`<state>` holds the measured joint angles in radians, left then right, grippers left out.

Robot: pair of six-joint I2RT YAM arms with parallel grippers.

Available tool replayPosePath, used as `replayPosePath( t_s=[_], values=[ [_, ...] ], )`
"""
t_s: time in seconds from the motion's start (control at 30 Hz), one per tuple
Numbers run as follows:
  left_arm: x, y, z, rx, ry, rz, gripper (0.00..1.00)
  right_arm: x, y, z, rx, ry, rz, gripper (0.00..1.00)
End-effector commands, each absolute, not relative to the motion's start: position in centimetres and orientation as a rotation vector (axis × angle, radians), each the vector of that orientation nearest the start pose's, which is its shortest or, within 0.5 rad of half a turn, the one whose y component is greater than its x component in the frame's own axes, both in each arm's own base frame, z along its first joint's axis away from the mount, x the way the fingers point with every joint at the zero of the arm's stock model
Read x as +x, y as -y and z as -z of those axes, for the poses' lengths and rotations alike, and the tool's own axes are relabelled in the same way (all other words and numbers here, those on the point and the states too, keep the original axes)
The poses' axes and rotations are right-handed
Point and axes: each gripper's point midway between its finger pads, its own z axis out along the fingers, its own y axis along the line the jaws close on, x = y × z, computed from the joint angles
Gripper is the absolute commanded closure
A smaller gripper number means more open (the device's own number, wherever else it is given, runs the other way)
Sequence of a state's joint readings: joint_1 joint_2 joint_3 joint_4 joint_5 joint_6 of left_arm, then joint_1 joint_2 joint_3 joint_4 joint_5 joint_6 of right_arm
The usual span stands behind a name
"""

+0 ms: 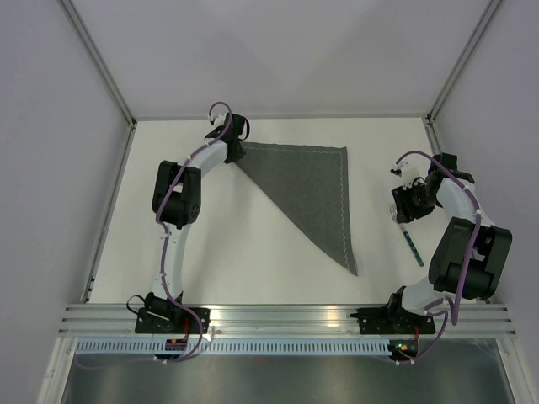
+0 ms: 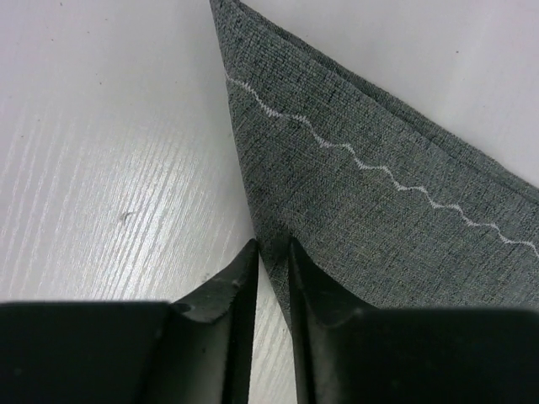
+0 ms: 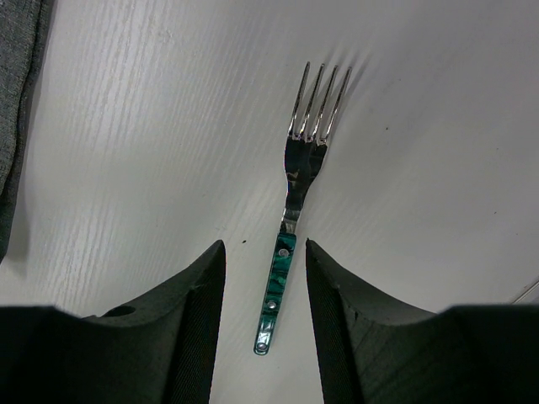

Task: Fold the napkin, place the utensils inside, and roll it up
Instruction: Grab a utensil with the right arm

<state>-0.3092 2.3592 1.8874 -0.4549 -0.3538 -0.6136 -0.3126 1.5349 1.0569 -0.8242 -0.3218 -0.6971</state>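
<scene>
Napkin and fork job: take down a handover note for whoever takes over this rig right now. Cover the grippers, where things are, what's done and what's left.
Left gripper: jaws nearly together at the far left corner of the napkin; a firm grip isn't clear.
Right gripper: open, hovering above the teal handle of the fork, not touching it.
Napkin lies flat on the table, folded into a triangle. Fork lies to its right, outside the cloth.
Done: the fold.
Left: put the fork inside, roll up.
</scene>
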Motion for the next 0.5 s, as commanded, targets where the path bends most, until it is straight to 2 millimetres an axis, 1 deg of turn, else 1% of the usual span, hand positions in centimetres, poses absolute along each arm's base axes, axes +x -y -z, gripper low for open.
replayPosePath(
  t_s=[0.0, 0.03, 0.3, 0.43, 0.47],
  values=[
    [55.4, 13.4, -2.1, -0.497, -2.399, -0.079, 0.76, 29.3, 6.2, -7.4, -0.615, -2.653, -0.221, 0.51],
    [55.3, 13.4, -2.0, -0.497, -2.404, -0.080, 0.80, 29.2, 6.2, -7.2, -0.616, -2.660, -0.224, 0.52],
    [54.3, 12.8, -2.0, -0.500, -2.429, -0.121, 0.90, 28.7, 7.2, -6.7, -0.642, -2.682, -0.159, 0.50],
    [53.8, 12.5, -2.0, -0.504, -2.437, -0.135, 0.96, 28.5, 7.6, -6.3, -0.663, -2.693, -0.135, 0.45],
    [53.6, 12.4, -1.8, -0.502, -2.443, -0.140, 0.96, 28.4, 7.7, -6.2, -0.663, -2.698, -0.136, 0.43]
  ],
)
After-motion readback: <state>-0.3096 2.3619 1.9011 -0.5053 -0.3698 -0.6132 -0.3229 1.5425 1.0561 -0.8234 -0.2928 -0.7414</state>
